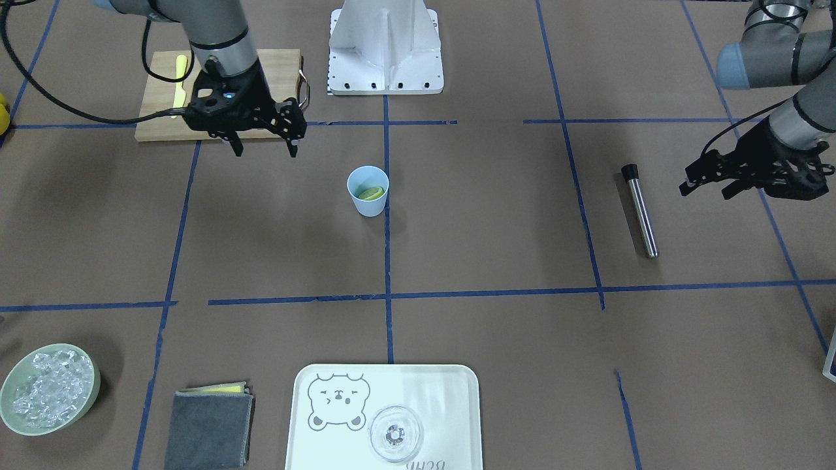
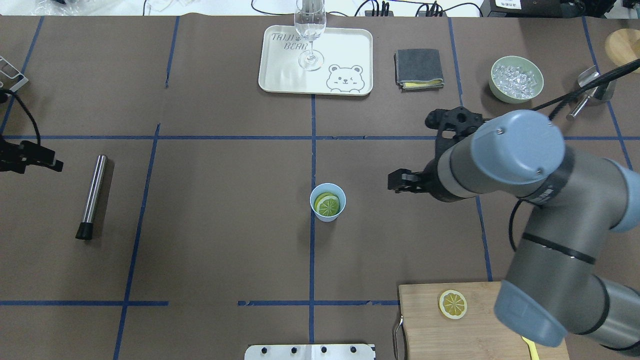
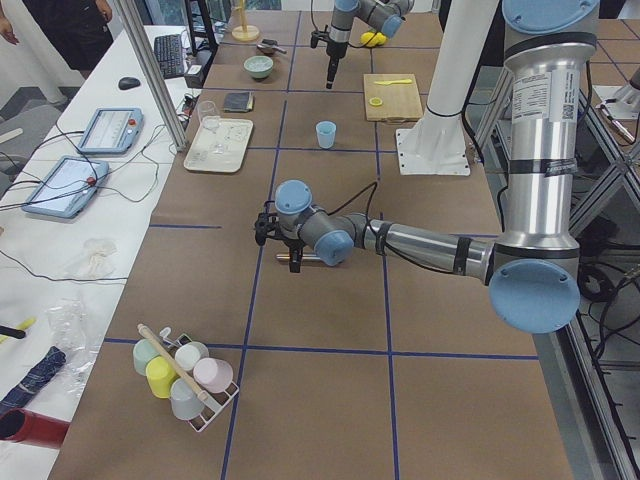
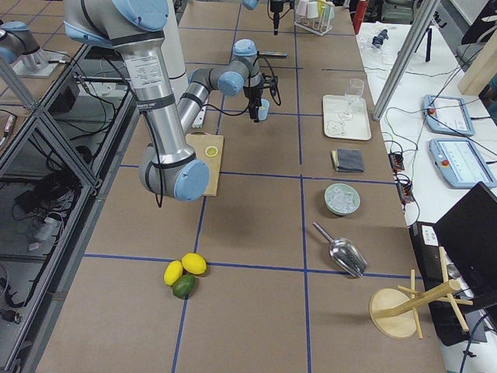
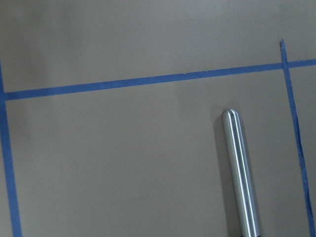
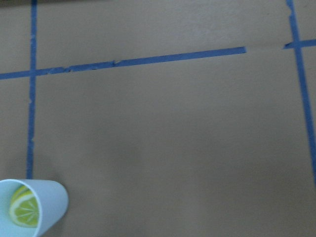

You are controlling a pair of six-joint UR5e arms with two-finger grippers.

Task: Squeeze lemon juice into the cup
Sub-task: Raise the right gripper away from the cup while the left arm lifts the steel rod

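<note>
The light-blue cup (image 1: 369, 206) stands upright near the table's middle. A lemon slice (image 1: 371, 193) lies inside it. The cup (image 2: 341, 196) and the slice (image 2: 327, 204) also show in the overhead view, and in the right wrist view's lower left corner (image 6: 52, 202). My right gripper (image 1: 266, 149) is open and empty. It hangs above the table between the cutting board and the cup, apart from both. My left gripper (image 1: 705, 189) looks open and empty, hovering beside a steel rod (image 1: 640, 210). A second lemon slice (image 2: 453, 304) lies on the wooden board (image 2: 440, 335).
A yellow plastic knife (image 1: 180, 81) lies on the board. A white bear tray (image 2: 280, 75) with a wine glass (image 2: 311, 30), a folded grey cloth (image 2: 419, 68) and a green bowl of ice (image 2: 516, 79) stand along the far edge. The robot's base plate (image 1: 385, 72) is behind the cup.
</note>
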